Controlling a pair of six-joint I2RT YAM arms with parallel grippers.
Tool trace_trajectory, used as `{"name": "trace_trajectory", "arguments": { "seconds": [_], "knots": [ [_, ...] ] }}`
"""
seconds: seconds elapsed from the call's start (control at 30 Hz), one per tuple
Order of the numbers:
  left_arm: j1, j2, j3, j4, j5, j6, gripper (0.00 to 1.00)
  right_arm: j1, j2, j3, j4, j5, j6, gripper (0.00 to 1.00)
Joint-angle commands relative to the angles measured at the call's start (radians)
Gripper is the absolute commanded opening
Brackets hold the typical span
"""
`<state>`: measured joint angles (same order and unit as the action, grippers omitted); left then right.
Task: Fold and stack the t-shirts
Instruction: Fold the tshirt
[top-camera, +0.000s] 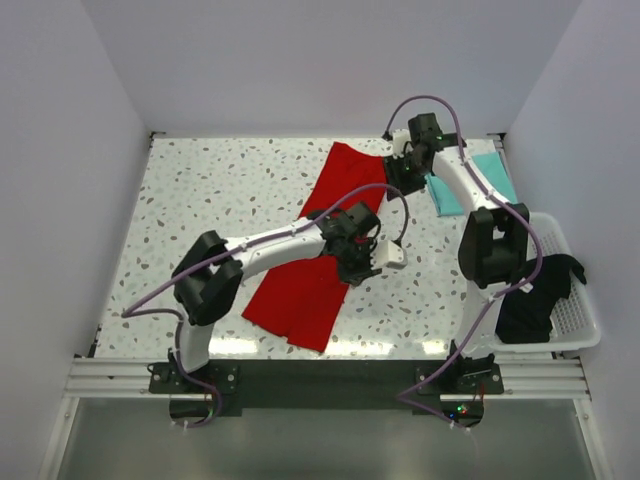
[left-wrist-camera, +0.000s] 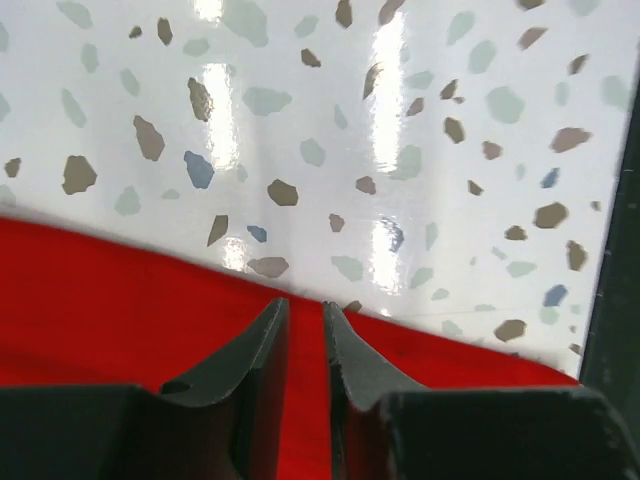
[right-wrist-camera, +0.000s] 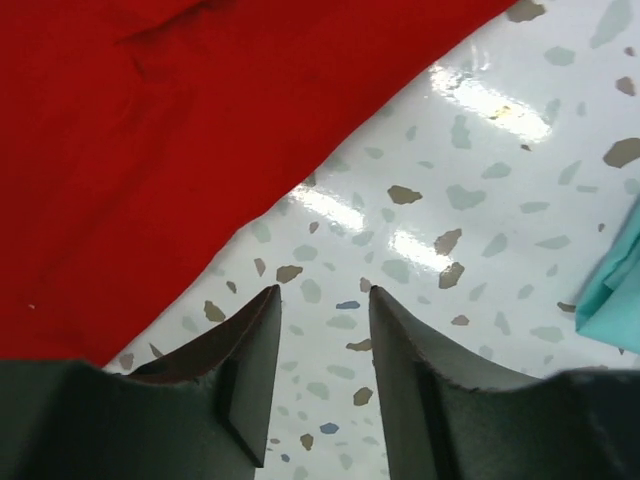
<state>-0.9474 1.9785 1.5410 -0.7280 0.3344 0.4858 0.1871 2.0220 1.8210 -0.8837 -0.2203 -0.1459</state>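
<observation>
The red t-shirt (top-camera: 305, 295) lies spread diagonally across the middle of the table. My left gripper (top-camera: 362, 262) is at its right edge, its middle hidden under the arm. In the left wrist view the jaws (left-wrist-camera: 305, 303) stand nearly together with nothing between them at the shirt's edge. My right gripper (top-camera: 402, 178) is open and empty (right-wrist-camera: 322, 288) over bare table, beside the upper right edge of the red shirt (right-wrist-camera: 150, 130). The mint-teal t-shirt (top-camera: 445, 197) lies folded at the far right (right-wrist-camera: 615, 290). The black t-shirt (top-camera: 530, 300) hangs crumpled in the basket.
A white lattice basket (top-camera: 575, 320) stands at the table's right edge next to the right arm's base. White walls close in the speckled table (top-camera: 220, 200) on three sides.
</observation>
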Motion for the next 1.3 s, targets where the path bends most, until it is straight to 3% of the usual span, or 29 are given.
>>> {"name": "trace_trajectory", "arguments": {
  "seconds": [0.0,0.2,0.3,0.53,0.77,0.97,1.17,1.27],
  "knots": [
    [0.07,-0.136,-0.016,-0.013,0.159,-0.064,0.25,0.026,-0.042,-0.008,-0.014,-0.073,-0.001,0.4],
    [0.289,-0.378,-0.237,0.161,0.301,-0.16,0.27,0.123,0.006,-0.046,0.034,-0.057,0.029,0.35],
    [0.395,-0.509,-0.329,0.244,0.302,-0.222,0.3,0.17,0.055,-0.034,0.054,0.022,0.042,0.33],
    [0.561,-0.624,-0.419,0.254,0.311,-0.268,0.3,0.183,0.231,0.069,0.063,0.208,0.013,0.3],
    [0.645,-0.704,-0.53,0.315,0.367,-0.328,0.3,0.21,0.401,0.234,0.094,0.35,-0.104,0.29],
    [0.662,-0.744,-0.599,0.348,0.361,-0.354,0.31,0.284,0.514,0.383,0.216,0.461,-0.277,0.31],
    [0.67,-0.742,-0.642,0.377,0.322,-0.355,0.33,0.295,0.502,0.365,0.313,0.544,-0.388,0.32],
    [0.667,-0.684,-0.654,0.357,0.313,-0.3,0.33,0.278,0.404,0.218,0.371,0.518,-0.397,0.33]
  ]
}}
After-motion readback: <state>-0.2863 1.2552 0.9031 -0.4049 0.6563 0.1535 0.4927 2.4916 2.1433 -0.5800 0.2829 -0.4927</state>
